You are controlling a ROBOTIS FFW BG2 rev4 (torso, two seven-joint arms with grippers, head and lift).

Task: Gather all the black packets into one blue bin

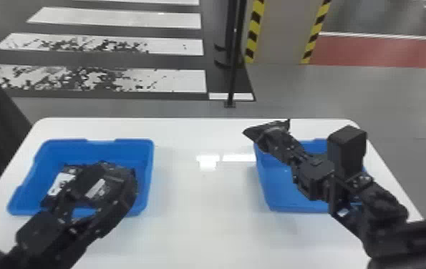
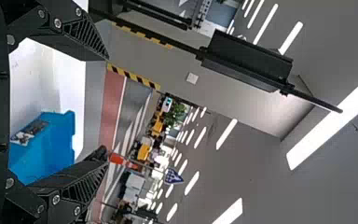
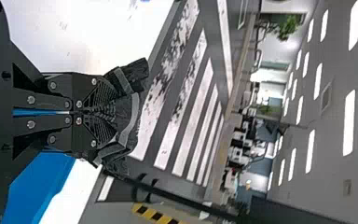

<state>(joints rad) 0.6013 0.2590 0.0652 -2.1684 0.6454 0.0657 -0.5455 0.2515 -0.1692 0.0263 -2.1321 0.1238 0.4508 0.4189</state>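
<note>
My right gripper (image 1: 274,137) is above the far left corner of the right blue bin (image 1: 271,184), shut on a black packet (image 1: 256,132). In the right wrist view the right gripper (image 3: 105,112) pinches that dark, crumpled packet (image 3: 133,112), which bulges out past the fingertips. In the left blue bin (image 1: 147,161) lie black packets with white labels (image 1: 58,184), partly hidden by my left gripper (image 1: 90,200) over them. The left wrist view shows the left gripper (image 2: 106,105) open, its fingers wide apart with nothing between them.
Both bins stand on a white table (image 1: 204,200), left and right, with a wide gap between them. The right arm covers much of the right bin's interior. Behind the far table edge stands a thin black pole (image 1: 235,71).
</note>
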